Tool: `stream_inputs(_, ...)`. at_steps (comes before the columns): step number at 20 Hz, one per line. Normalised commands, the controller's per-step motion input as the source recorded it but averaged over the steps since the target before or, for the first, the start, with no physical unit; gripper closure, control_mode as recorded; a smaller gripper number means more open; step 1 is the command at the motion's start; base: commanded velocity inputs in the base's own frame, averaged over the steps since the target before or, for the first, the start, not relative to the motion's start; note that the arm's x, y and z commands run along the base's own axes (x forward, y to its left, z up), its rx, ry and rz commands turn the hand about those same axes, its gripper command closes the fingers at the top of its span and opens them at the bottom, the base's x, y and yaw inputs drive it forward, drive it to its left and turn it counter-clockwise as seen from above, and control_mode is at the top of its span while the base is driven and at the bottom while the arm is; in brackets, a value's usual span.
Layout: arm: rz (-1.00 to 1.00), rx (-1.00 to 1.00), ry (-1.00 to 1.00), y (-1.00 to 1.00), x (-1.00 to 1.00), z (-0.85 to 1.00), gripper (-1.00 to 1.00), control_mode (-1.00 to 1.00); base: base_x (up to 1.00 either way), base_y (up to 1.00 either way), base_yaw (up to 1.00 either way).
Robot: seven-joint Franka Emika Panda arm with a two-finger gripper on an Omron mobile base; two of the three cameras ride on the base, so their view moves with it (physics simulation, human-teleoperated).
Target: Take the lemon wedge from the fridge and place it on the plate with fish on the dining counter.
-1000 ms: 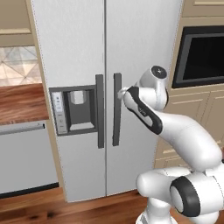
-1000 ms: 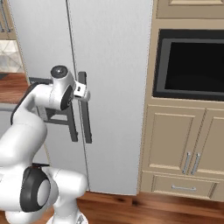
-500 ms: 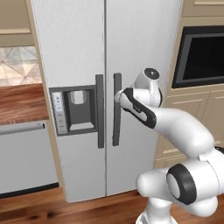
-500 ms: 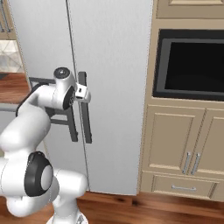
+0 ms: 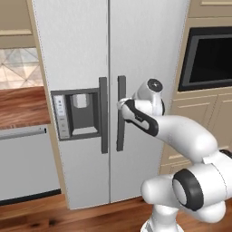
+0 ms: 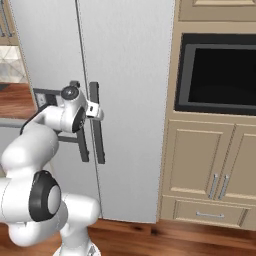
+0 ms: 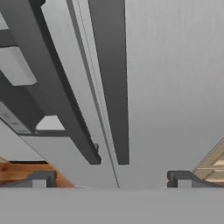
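A: What are we seeing nearest to us?

B: In the hand view, we are looking along the gripper (image 7: 109, 179). Its two dark fingertips (image 7: 41, 178) are sitting at the bottom left and bottom right of the frame, spread fully wide with nothing between them. Just beyond, the right door handle (image 7: 111, 78) is running down the centre of the frame, and the left door handle (image 7: 52, 83) is slanting across the left side.

A: And from the base?

B: In the left base view, the gripper (image 5: 121, 105) is sitting at centre frame, right against the upper part of the right door handle (image 5: 120, 113). We cannot tell whether it is touching. Behind stands the fridge (image 5: 145, 50), both doors shut, its dispenser recess (image 5: 77, 113) at left of centre. Farther right, a dark wall oven (image 5: 208, 56) is sitting above beige cabinets (image 5: 199, 113).

A: Where is the lemon wedge?

B: We are judging it to be inside the closed fridge, hidden.

A: How should we do this step well?

B: We are judging the step to be grasping the right handle. We should be keeping the bar centred between the tips, pushing in until both straddle it, then clamping and pulling along the door's arc, not straight back.
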Motion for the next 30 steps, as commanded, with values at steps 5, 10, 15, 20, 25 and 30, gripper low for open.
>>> stream_inputs(5,0.0,0.0,-0.07,0.0,0.33,-0.04,-1.0,-1.0,0.0,0.0,0.0)
stream_inputs(10,0.0,0.0,-0.02,0.0,0.5,-0.12,-1.0,-1.0,0.0,0.0,0.0)
stream_inputs(15,0.0,0.0,0.0,0.0,0.52,-0.12,-1.0,-1.0,0.0,0.0,0.0)
stream_inputs(20,0.0,0.0,0.0,0.0,0.49,-0.1,-1.0,-1.0,0.0,0.0,0.0)
stream_inputs(25,0.0,0.0,0.0,0.0,0.49,-0.22,-1.0,-1.0,0.0,0.0,0.0)
stream_inputs(30,0.0,0.0,0.0,0.0,0.49,-0.26,-1.0,-1.0,0.0,0.0,0.0)
